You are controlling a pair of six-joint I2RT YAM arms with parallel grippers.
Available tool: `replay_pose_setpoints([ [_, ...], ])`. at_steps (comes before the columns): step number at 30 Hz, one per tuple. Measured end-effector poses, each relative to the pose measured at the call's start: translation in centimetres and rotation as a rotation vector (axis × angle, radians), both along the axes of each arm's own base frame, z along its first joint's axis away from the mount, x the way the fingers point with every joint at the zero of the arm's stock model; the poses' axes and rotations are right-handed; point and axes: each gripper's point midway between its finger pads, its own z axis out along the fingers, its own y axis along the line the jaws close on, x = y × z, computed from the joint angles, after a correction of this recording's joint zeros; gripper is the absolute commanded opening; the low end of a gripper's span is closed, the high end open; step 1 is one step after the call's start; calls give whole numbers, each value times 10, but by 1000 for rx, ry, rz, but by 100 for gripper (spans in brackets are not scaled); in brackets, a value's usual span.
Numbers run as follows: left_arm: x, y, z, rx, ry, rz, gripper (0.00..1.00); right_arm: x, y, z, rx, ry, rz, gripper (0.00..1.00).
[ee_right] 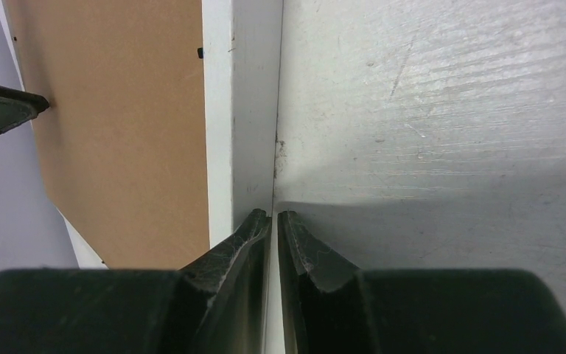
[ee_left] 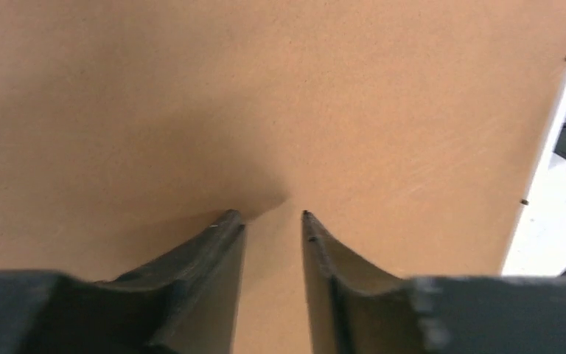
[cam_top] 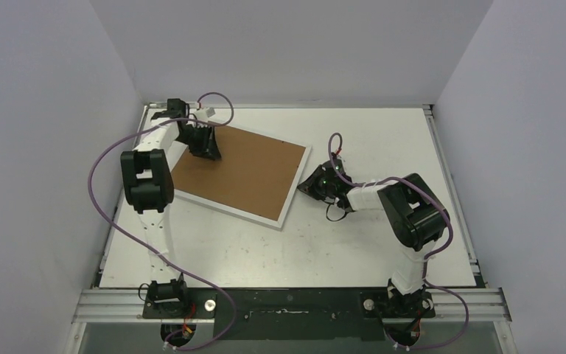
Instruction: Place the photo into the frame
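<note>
On the table [cam_top: 383,243] the frame [cam_top: 286,209] lies face down, board [cam_top: 243,173] up (photo unseen), left gripper [ee_left: 269,214] slightly parted, empty, over the board, right gripper [ee_right: 273,214] barely open, empty, which I judge braces the frame's edge against sliding.

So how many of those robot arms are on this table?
2. The left arm reaches over the brown back of the frame, far left; the right arm is beside its right edge. None seems hidden.

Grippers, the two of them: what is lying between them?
The frame, back side up: its brown board and white edge fill the stretch between left gripper and right gripper, seen in the top view.
</note>
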Motion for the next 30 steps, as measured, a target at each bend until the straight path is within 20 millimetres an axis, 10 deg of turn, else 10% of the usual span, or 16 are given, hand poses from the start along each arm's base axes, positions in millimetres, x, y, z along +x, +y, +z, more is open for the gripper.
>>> replay_pose_setpoints([
  [3, -3, 8, 5, -66, 31, 40, 75, 0, 0, 0, 3, -4, 0, 16],
  [7, 0, 43, 24, -151, 32, 126, 94, 0, 0, 0, 10, -16, -1, 16],
  [19, 57, 130, 112, -85, -255, 228, 97, -8, -3, 0, 31, -27, -1, 17],
  [30, 47, 143, 4, 21, -44, 276, 96, -13, -6, 1, 27, -15, -3, 18],
])
